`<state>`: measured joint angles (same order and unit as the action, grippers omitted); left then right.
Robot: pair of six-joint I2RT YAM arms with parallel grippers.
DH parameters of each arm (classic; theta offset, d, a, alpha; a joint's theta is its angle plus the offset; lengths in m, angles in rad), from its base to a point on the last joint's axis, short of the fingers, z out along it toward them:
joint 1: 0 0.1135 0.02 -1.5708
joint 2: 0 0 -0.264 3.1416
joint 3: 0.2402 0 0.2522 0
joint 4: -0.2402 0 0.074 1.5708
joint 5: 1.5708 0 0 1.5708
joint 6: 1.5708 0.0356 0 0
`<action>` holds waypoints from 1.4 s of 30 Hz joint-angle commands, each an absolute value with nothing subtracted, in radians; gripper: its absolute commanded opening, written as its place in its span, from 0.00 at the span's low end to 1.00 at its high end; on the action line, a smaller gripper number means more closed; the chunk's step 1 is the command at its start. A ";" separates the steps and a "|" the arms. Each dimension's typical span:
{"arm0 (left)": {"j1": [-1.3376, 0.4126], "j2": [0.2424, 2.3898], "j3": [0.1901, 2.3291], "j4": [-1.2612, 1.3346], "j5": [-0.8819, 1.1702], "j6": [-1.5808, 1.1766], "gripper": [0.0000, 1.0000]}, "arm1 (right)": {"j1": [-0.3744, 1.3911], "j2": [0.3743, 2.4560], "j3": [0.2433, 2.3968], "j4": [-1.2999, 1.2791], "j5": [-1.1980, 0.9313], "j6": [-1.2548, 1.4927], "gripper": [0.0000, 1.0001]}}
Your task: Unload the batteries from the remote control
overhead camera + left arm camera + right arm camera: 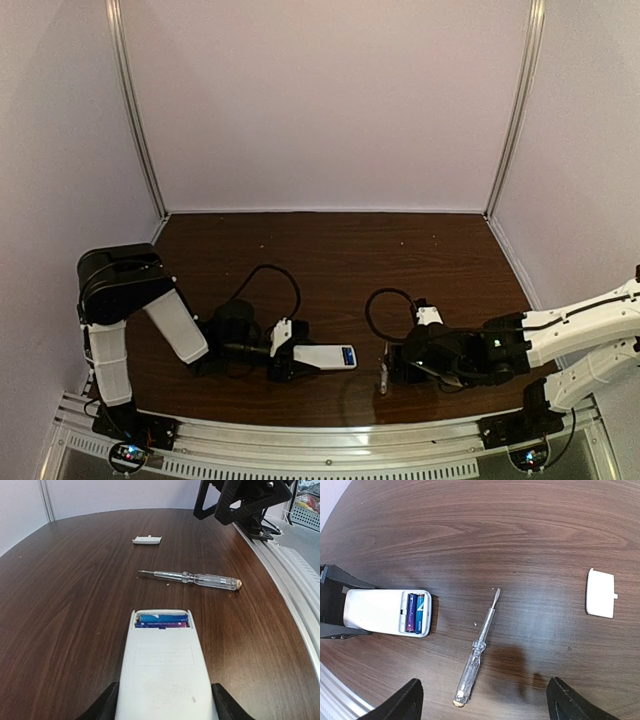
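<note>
Left gripper [162, 709] pinches the remote [162, 672] across its width, jaws narrowed onto the white shell at the bottom centre of the left wrist view. The bar lies flat on the table [60, 610] with its open bay pointing up the frame. And there are the batteries [162, 620], two little cells lying crosswise in the bay, the blue one nearest the remote's end and a darker purple one beside it, both seated below the rim. The cover [147, 540] is off and lies well apart in the upper middle, and the screwdriver [192, 578] lies across the wood between cover and remote. Over to the right wrist view: the right gripper [484, 692] hangs above the table, jaws spread wide with nothing in them. The screwdriver's handle end shows between its fingers at the bottom of the frame, and the remote sits at middle left. Now, handling: these cells look light, hard and smooth, round cans likely to roll or slip from a pad. They are probably sprung tight end to end, so a straight pinch from above finds little to grab. My read is that the blue cell's exposed upper flank is the spot, or a lever under one end with the screwdriver tip. The remote is light, stiff plastic, and the grip on its sides should brace it against prying.
</note>
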<state>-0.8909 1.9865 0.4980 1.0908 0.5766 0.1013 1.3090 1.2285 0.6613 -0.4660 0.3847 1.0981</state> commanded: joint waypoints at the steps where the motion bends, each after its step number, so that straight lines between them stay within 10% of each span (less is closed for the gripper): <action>1: -0.896 2.005 0.499 1.052 0.544 0.127 0.44 | 1.323 1.244 0.654 -0.456 0.396 1.096 0.86; 22: -0.896 1.918 0.446 1.032 0.491 0.140 0.97 | 1.361 1.303 0.658 -0.436 0.393 1.123 0.87; 42: -0.896 1.667 0.343 1.046 0.319 0.084 0.97 | 1.451 1.580 0.795 -0.474 0.451 1.241 0.69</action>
